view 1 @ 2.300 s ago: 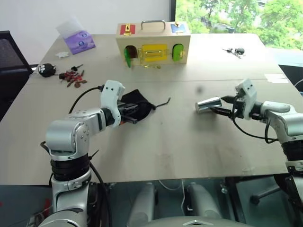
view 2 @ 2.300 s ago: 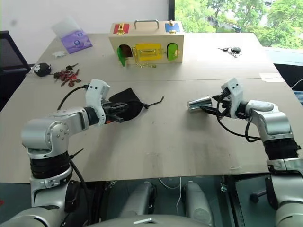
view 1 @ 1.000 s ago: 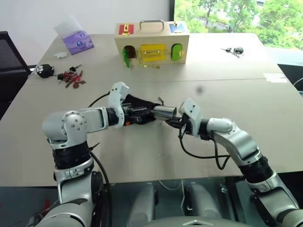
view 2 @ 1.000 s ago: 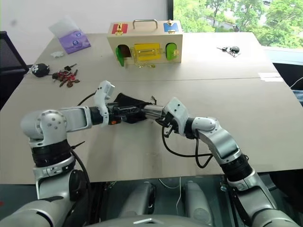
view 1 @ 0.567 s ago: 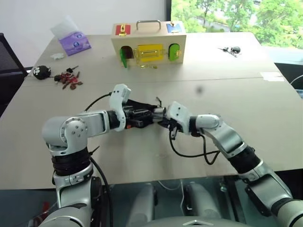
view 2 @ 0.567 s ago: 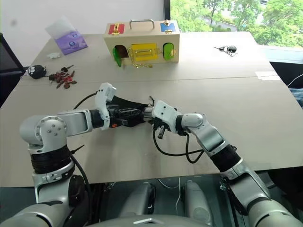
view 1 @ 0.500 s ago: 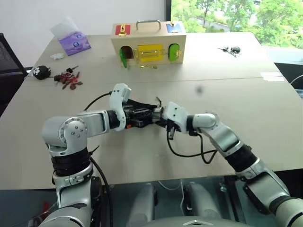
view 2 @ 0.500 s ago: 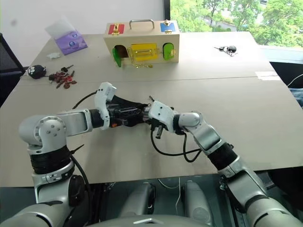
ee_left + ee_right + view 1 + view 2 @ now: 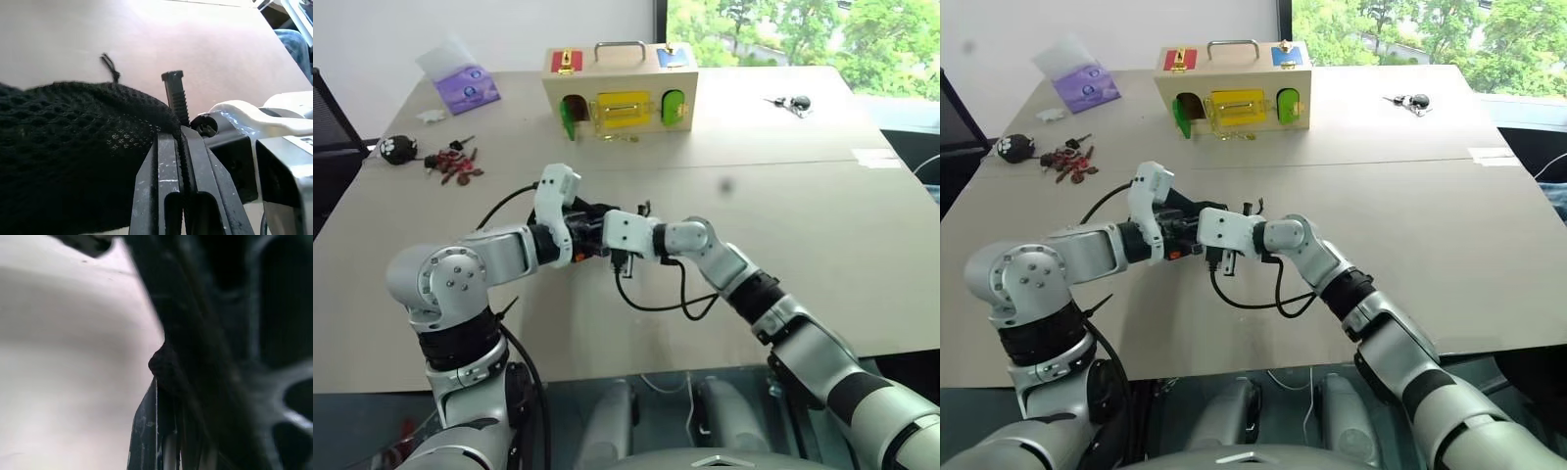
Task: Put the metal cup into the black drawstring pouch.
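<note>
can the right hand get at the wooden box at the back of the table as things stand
Probably not straight away. The right hand is shut and pushed into the black drawstring pouch beside the left hand, which pinches the fabric. The wooden box stands apart, further back; bare table lies between, so backing out first would free the way.

Big tan counter (image 9: 822,245) w/ seam across the middle. White wall (image 9: 489,29) behind; window (image 9: 803,29) at rear right, green trees outside, daylight. Black mesh chair (image 9: 331,127) at left edge.
</note>
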You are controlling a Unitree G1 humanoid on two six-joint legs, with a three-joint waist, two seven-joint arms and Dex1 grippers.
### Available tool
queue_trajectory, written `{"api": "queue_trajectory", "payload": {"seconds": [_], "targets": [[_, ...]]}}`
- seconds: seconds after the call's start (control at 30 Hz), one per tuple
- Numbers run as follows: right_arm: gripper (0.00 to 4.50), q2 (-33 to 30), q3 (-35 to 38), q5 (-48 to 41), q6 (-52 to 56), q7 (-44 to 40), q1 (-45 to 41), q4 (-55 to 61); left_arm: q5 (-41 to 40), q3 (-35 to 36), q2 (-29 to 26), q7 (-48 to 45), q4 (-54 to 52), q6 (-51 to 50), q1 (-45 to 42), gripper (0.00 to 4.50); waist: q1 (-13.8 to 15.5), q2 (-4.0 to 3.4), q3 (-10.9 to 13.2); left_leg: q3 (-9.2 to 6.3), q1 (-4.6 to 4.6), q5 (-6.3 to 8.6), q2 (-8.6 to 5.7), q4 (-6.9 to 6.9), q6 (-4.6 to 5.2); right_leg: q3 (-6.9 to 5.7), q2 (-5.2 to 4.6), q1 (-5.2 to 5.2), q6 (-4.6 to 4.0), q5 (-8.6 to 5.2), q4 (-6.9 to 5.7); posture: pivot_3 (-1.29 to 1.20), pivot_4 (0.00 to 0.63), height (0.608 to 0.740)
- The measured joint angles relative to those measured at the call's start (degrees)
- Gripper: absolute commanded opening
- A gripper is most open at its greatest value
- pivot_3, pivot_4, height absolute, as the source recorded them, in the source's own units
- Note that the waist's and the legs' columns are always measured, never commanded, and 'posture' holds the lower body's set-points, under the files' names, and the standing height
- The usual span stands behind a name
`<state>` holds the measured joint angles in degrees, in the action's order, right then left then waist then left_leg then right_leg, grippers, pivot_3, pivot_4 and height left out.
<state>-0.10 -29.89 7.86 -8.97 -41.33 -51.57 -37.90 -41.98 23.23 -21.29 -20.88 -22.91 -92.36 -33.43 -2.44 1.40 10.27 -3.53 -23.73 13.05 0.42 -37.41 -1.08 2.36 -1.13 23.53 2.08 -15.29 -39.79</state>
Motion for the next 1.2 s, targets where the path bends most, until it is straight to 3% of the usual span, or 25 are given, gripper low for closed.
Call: {"api": "queue_trajectory", "payload": {"seconds": [0.2,0.3,0.4,0.47,0.6,0.87,1.03,1.2], "targets": [[0.02,2.52,4.9,-4.21,1.49,-3.22,1.21,-0.92,-0.85,3.67,2.38,1.86,-0.63,0.06,0.21,0.0,0.12,0.0,0.0,-0.03,-0.01,0.0,0.01,0.01,0.0,-0.03,-0.04,0.0,0.0,0.0,0.01,0.0,0.15,0.74],[0.94,1.31,4.96,-3.39,1.57,-3.77,1.29,-0.83,-0.8,4.62,3.72,2.54,-0.63,0.19,1.11,0.0,0.06,0.0,0.0,-0.03,0.0,0.0,0.0,0.01,0.0,-0.02,-0.04,0.0,0.0,0.0,-0.01,0.0,0.15,0.74],[2.44,-1.62,5.17,-2.69,1.63,-3.87,2.27,1.82,-0.79,5.1,3.54,2.43,-0.41,1.79,2.93,0.0,0.0,-0.01,0.0,0.0,-0.01,0.0,0.01,0.03,-0.01,0.0,-0.03,0.04,0.0,0.0,-0.01,0.0,0.15,0.74],[3.09,-3.46,5.66,-2.32,2.03,-3.81,2.71,4.18,-0.69,5.36,2.88,2.25,0.07,2.75,4.11,0.0,0.03,-0.01,0.0,-0.02,-0.02,0.0,0.01,0.04,-0.01,-0.01,-0.03,0.05,0.0,0.0,-0.01,0.0,0.15,0.74],[4.45,-8.28,8.83,-6.5,11.47,-7.87,5.8,15.46,-0.21,5.2,0.44,0.73,2.43,7.01,5.68,0.0,0.09,-0.01,0.01,-0.02,-0.02,0.0,0.01,0.06,-0.01,0.0,-0.04,0.05,0.0,0.0,-0.01,0.0,0.15,0.74],[4.45,-15.37,18.51,-20.8,35.02,-9.6,9.84,42.81,-0.67,4.62,-1.61,-7.31,8.47,23.83,7.94,0.0,0.29,-0.01,0.01,-0.01,-0.04,0.02,-0.02,0.08,0.02,-0.05,-0.24,0.06,-0.01,0.0,0.02,0.0,0.15,0.74],[4.45,-16.5,15.7,-15.09,31.75,-5.25,13.23,39.97,-3.43,5.25,-6.08,-12.59,14.32,25.51,6.61,0.0,-0.04,-0.02,0.01,0.11,-0.01,0.14,-0.06,0.08,0.25,0.04,-0.03,0.08,-0.01,0.0,0.01,0.0,0.15,0.74],[4.45,-11.74,9.31,-6.42,20.62,1.07,12.86,27.07,-4.27,3.99,-11.02,-17.12,17.74,27.34,6.65,0.0,-0.13,-0.02,0.01,0.13,-0.02,0.02,-0.02,0.1,0.04,0.06,0.03,0.12,-0.01,-0.01,0.02,0.0,0.15,0.74]]}}
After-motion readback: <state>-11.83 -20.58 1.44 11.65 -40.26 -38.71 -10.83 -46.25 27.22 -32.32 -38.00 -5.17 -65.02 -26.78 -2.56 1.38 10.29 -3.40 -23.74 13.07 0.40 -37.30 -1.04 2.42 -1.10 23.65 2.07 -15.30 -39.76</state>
